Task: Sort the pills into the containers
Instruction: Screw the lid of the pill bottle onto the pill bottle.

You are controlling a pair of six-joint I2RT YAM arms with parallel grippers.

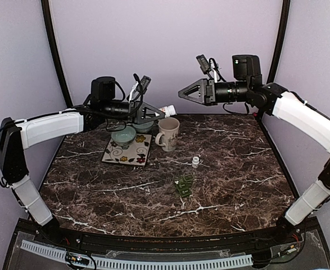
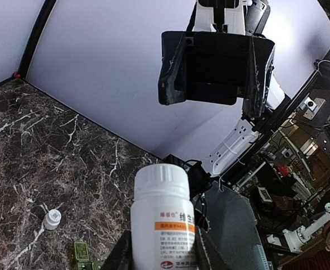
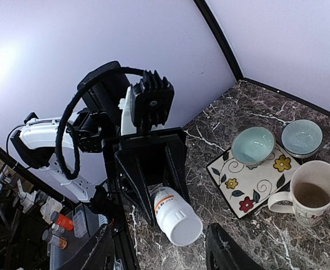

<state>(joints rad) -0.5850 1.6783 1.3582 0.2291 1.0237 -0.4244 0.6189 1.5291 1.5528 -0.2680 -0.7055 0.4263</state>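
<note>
Near centre of table, blister pack (image 1: 183, 184): green, lying flat; we cannot make out its pills.
Small white vial (image 1: 195, 162): upright, just beyond the pack.
Flowered tile (image 1: 132, 154): left of the vial; teal bowl (image 1: 123, 136) sits on it, second bowl (image 1: 144, 126) at its far edge, mug (image 1: 167, 133) just to the right.
Left gripper (image 1: 156, 111): clamped on the pill bottle (image 1: 167, 109), held level above the bowls, cap on and pointing right.
Right gripper (image 1: 182, 93): jaws apart, in the air facing the cap, not touching.
Step, as we judge it: uncapping.
Doing it well: we would line the jaws up on the cap's axis, close on the cap alone, and twist while the left holds firm. Keep the mouth level so no pills spill before it is over a bowl.
</note>
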